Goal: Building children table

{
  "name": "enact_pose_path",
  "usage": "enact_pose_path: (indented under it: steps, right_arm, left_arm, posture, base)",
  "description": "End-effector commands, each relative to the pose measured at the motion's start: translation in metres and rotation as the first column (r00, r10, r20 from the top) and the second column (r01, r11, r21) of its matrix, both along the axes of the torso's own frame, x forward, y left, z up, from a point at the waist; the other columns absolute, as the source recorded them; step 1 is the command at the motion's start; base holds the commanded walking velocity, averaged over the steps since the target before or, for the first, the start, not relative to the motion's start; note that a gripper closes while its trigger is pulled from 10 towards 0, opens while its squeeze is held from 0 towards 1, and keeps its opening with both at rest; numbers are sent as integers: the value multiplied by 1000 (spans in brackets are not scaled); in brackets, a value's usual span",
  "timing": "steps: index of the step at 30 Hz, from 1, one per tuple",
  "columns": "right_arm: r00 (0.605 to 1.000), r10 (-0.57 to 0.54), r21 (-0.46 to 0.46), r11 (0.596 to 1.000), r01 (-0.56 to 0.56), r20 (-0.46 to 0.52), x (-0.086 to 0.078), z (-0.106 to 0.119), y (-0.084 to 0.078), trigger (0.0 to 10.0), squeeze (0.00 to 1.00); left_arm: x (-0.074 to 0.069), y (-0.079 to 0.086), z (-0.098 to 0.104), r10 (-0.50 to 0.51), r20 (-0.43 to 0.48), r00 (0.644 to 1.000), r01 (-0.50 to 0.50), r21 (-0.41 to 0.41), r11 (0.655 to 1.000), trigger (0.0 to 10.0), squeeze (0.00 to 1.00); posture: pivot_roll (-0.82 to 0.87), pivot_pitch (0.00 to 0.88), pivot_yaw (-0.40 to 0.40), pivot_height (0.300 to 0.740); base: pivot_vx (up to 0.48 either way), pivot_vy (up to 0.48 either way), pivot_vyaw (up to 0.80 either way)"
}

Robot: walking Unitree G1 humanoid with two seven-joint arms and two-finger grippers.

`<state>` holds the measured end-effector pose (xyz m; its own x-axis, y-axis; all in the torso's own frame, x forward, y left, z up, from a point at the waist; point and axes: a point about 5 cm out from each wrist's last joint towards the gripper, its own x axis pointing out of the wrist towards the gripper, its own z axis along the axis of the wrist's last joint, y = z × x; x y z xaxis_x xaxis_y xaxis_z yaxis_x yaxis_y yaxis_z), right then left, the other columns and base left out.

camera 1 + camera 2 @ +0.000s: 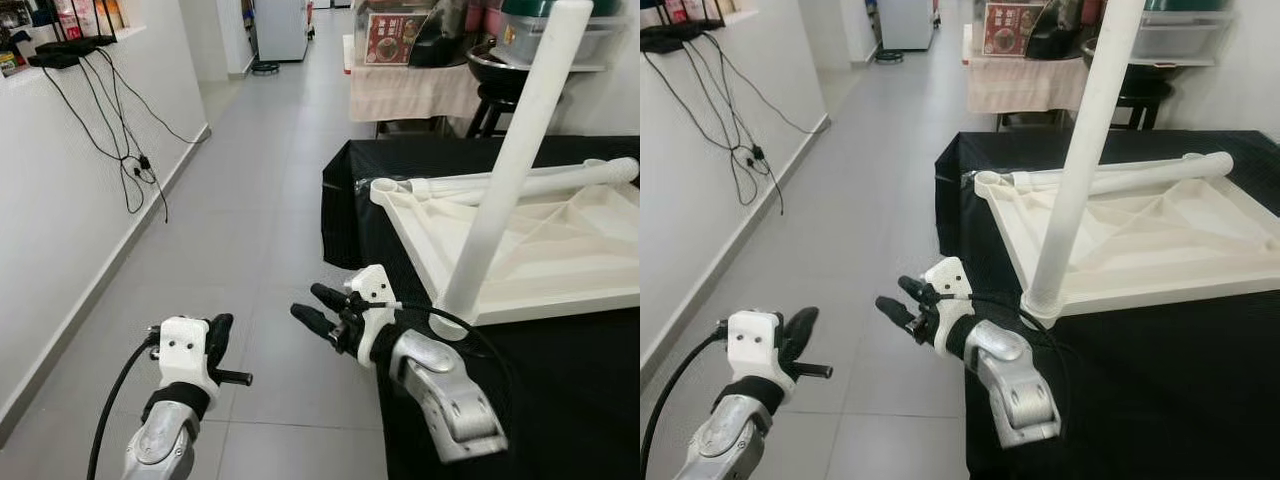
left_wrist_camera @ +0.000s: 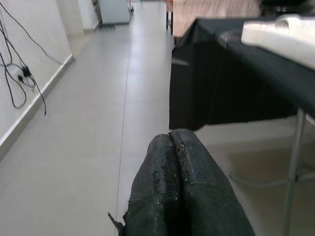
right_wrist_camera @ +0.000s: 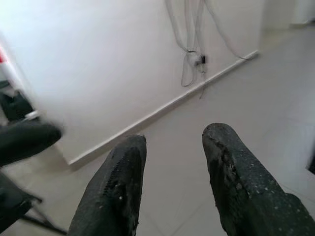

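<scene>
Bright, even indoor light fills the corridor, and the grey tiled floor (image 1: 250, 200) carries a soft sheen. The black cloth on the table (image 1: 560, 400) reads as near-featureless dark. Both head views are sharp. In the wrist views, the close black fingers (image 3: 118, 191) look soft, and the wall beyond them is washed out.

We see two silver metal forearms, each ending in a white plastic wrist housing with small dark screw holes. The left gripper (image 1: 222, 335) has two long black fingers with a rough, pitted rubber surface; a black cable loops from its wrist housing down along the arm. The right gripper (image 1: 318, 306) carries matching black fingers (image 3: 115, 191), flecked with pale specks, and thin black cables run beside its white housing.
</scene>
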<state>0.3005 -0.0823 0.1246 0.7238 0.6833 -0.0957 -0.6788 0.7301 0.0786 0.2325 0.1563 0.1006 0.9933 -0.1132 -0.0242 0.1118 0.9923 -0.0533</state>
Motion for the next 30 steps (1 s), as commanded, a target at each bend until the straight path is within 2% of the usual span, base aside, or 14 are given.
enact_pose_path:
  steps: [1, 8, 14, 15, 20, 23, 27, 30]
  right_arm:
    - [999, -27, 16, 1000, 27, -20, 7, -6, 0, 10000, 0]
    - [999, -38, 4, 999, 38, -11, 11, -7, 2, 10000, 0]
    - [998, -59, 2, 998, 59, -7, 18, -7, 4, 10000, 0]
    - [999, -53, 2, 999, 53, 0, 20, -8, 5, 10000, 0]
    - [998, -60, 10, 998, 60, -16, 23, -10, 4, 10000, 0]
    - [998, -66, 14, 998, 66, -18, 25, -10, 4, 10000, 0]
    - [998, -63, 12, 998, 63, -25, 26, -11, 5, 10000, 0]
    - [999, -46, 4, 999, 46, -25, 27, -12, 6, 10000, 0]
  left_arm:
    - [3, 0, -4, 16, -27, 1000, -15, 10, 1000, 10000, 0]
    - [5, 0, -2, 24, -18, 1000, -24, 2, 1000, 10000, 0]
    - [14, -4, 5, 5, 21, 1000, -5, 26, 1000, 10000, 0]
    - [17, -6, 7, -6, 28, 1000, 5, 47, 999, 10000, 0]
    - [22, -11, 6, -76, 13, 997, 75, 49, 996, 10000, 0]
    - [23, -10, 5, -70, 4, 998, 70, 7, 998, 10000, 0]
    - [23, -9, 5, -71, 5, 997, 71, -5, 997, 10000, 0]
    - [23, -8, 4, -64, 5, 998, 64, -21, 998, 10000, 0]
  posture:
    - [-13, 0, 7, 740]
    - [-20, 0, 8, 740]
    - [-37, 0, 19, 740]
    - [-37, 0, 19, 740]
    - [-40, 0, 25, 740]
    - [-48, 0, 34, 740]
    - [-45, 0, 35, 740]
    - [-38, 0, 32, 740]
  base:
    - [0, 476, 0]
    - [0, 475, 0]
    - [0, 0, 0]
    - [0, 0, 0]
    - [0, 0, 0]
    - [0, 0, 0]
    - [0, 0, 0]
    - [0, 0, 800]
